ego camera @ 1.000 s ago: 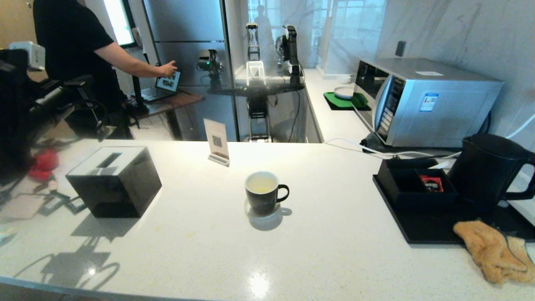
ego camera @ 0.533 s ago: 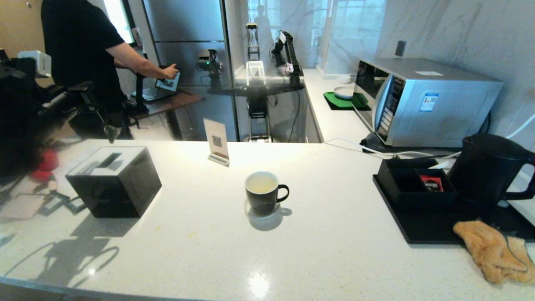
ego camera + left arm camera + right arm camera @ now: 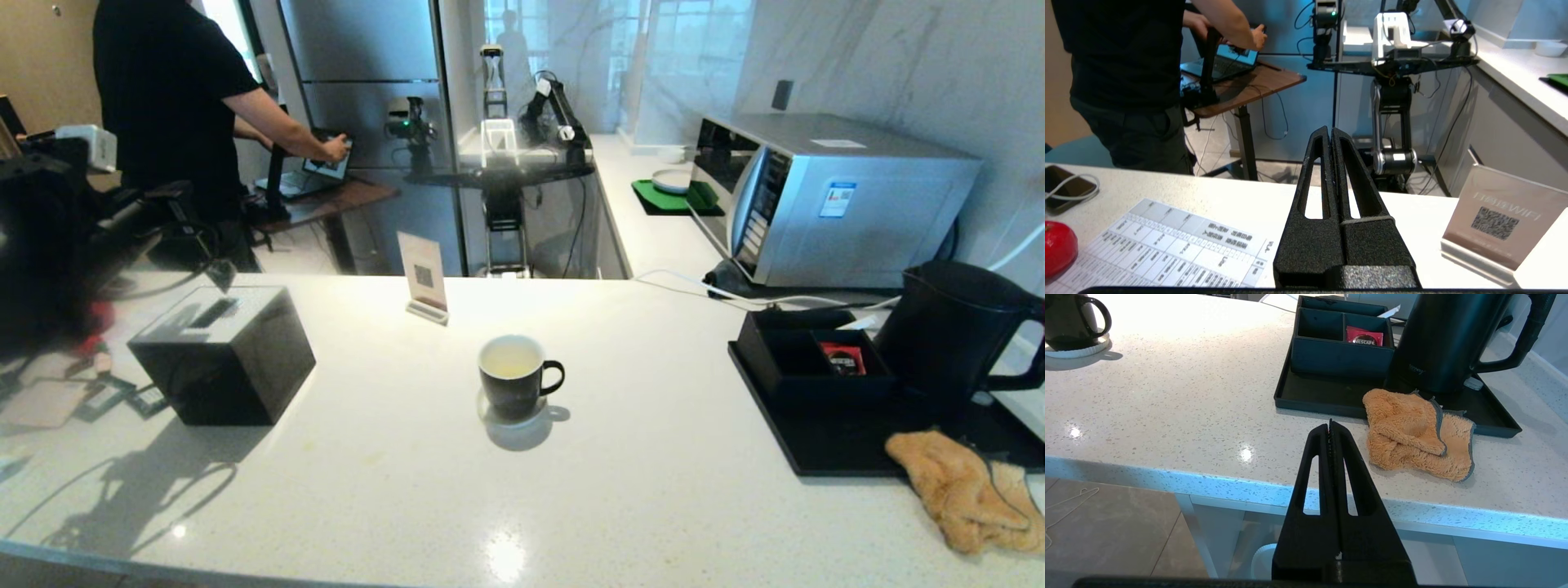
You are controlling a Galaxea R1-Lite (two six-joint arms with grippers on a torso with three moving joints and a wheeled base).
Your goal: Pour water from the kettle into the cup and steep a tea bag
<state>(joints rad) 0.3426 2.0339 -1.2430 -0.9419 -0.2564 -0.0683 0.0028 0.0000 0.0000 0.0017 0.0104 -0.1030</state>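
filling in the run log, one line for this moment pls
left claw shut, empty | right claw shut, off counter | kettle on tray | cup untouched

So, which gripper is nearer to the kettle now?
Right. The right gripper hangs shut off the counter's front edge, facing the kettle; the left gripper is shut at the far-left end.

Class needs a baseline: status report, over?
Both pincers shut, empty: left, right off counter edge. Kettle on tray, cup mid-counter. Orange cloth before kettle.

Glossy speckled stone counter [image 3: 653, 506], matt black kettle [image 3: 951, 335], fluffy orange cloth [image 3: 1414, 433], brushed-metal microwave [image 3: 833, 196].
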